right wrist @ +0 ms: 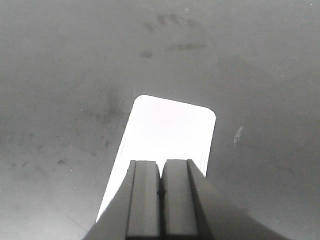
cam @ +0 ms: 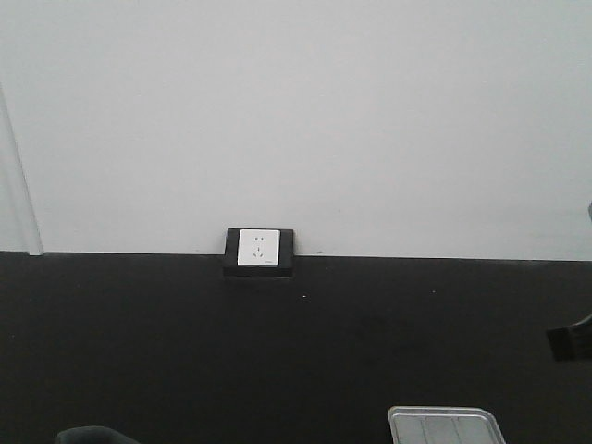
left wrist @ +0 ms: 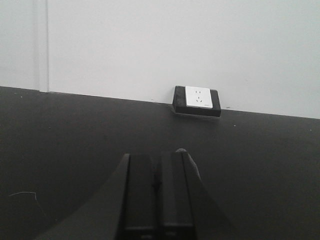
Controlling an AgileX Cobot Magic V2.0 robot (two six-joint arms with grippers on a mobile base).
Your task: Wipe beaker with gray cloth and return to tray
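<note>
A black desk [cam: 277, 351] is seen with a wall socket [cam: 258, 248] behind; the tray [cam: 446, 426] lies empty at the front right, under the right gripper [right wrist: 161, 192]. Both grippers' jaws are pressed together, holding nothing, the left gripper [left wrist: 159, 192] included. No beaker is seen, and only a dark shape that may be the cloth [cam: 92, 435], so wiping appears not yet begun.

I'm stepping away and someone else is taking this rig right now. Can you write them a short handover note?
Left gripper: shut, empty, held low over the black table, facing the wall socket.
Right gripper: shut, empty, hanging above the tray.
Tray: at the front right of the table; its visible part looks empty and is overexposed in the right wrist view.
Gray cloth: probably the dark shape at the front view's bottom left edge.
Beaker: not in any view.
Done: nothing shows wiping has happened.
Left: find beaker, wipe it, return it to tray.
</note>
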